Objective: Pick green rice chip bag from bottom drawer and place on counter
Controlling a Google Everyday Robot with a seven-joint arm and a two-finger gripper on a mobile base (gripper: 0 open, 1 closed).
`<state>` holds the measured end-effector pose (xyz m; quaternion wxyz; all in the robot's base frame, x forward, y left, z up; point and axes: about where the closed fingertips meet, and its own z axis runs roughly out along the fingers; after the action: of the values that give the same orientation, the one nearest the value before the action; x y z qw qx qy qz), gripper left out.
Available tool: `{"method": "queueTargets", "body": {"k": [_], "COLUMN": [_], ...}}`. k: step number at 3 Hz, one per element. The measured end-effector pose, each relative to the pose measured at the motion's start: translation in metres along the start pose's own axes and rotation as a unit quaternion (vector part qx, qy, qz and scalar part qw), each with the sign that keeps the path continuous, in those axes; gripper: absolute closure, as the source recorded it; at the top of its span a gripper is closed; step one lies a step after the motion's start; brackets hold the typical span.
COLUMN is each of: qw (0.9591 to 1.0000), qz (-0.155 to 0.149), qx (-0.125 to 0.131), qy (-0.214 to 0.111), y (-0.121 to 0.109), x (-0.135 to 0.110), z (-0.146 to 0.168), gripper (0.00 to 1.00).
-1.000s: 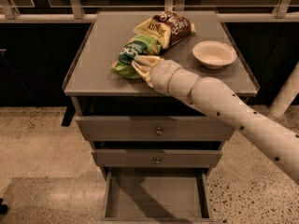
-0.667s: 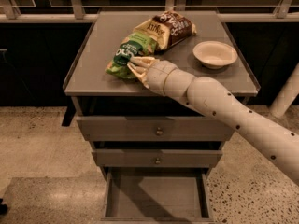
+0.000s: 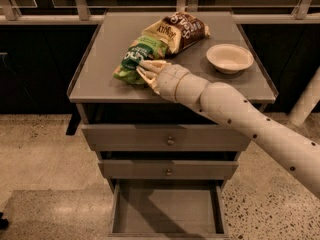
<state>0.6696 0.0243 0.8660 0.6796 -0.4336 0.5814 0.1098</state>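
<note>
The green rice chip bag lies on the counter, near its front left, leaning against a larger brown-and-cream chip bag. My gripper is at the green bag's near right edge, just above the counter. Its fingers are spread open and touch the bag's edge. The bottom drawer is pulled out below, and its grey floor is bare.
The brown-and-cream chip bag lies behind the green one. A cream bowl stands at the counter's right. Two upper drawers with small knobs are closed. My arm crosses the counter's front right edge.
My gripper and the green bag shifted slightly left over the counter. The bag now rests on the counter and the fingers have spread.
</note>
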Motion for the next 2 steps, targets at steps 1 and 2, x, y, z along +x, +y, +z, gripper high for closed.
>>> {"method": "queueTargets", "body": {"k": [1,2], "qw": [1.0000,1.0000], "qz": [0.000,0.000], "qx": [0.000,0.000], "qy": [0.000,0.000], "y": [0.0000,0.0001], "x": [0.0000,0.0000], "z": [0.0000,0.0001], "gripper": [0.12,0.00]}}
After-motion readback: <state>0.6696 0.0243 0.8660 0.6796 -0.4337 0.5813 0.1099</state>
